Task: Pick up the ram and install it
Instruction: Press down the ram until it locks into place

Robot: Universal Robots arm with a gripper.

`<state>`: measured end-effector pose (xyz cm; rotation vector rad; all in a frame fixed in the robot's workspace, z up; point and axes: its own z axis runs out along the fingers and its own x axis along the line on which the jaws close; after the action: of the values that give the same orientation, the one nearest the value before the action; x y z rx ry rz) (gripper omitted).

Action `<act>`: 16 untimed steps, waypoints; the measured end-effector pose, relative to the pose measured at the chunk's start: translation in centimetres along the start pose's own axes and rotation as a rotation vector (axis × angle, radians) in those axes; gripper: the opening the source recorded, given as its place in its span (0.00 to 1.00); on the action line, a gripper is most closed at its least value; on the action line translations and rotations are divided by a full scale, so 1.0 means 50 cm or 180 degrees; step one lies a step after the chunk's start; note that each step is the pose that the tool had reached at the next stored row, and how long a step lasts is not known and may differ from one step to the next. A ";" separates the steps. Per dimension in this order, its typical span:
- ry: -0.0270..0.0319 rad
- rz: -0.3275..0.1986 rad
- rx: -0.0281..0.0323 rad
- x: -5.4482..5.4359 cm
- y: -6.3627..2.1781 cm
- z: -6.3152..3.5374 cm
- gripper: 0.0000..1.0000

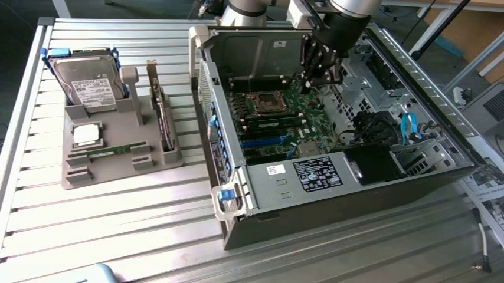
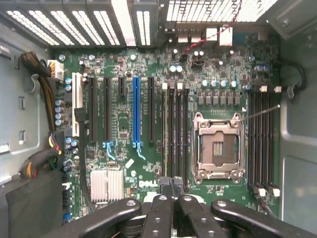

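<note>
the thin green ram stick point(image 1: 106, 151) lies flat on the grey plastic parts holder point(image 1: 114, 172) in the exterior view, outside the open black computer case point(image 1: 331, 213). the wrist view shows the black gripper point(image 2: 172, 184) closed and empty, above the black memory slots point(image 2: 174, 129) of the green motherboard point(image 2: 148, 64).

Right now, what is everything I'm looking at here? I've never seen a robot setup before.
table: one, silver slats, under everything
computer case: one, dark, open, at the exterior view's right
motherboard: one, green, inside the case
processor socket: one, silver, on the motherboard
holder: one, grey, at the exterior view's left of the case
hard drive: one, silver with blue rails, in the holder
processor chip: one, silver, in the holder
ram: two, green, one lying in the holder, one in a motherboard slot
expansion card: one, dark, upright in the holder
arm: one, over the case
gripper: one, black, shut, above the motherboard
</note>
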<state>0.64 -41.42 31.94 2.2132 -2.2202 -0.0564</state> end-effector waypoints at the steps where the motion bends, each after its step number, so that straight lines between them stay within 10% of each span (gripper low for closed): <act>1: 0.0000 0.0000 0.0000 0.000 -0.003 0.000 0.11; 16: 0.0000 0.0000 0.0000 -0.004 -0.055 -0.002 0.11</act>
<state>3.40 -41.20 31.94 2.2131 -2.2201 -0.0563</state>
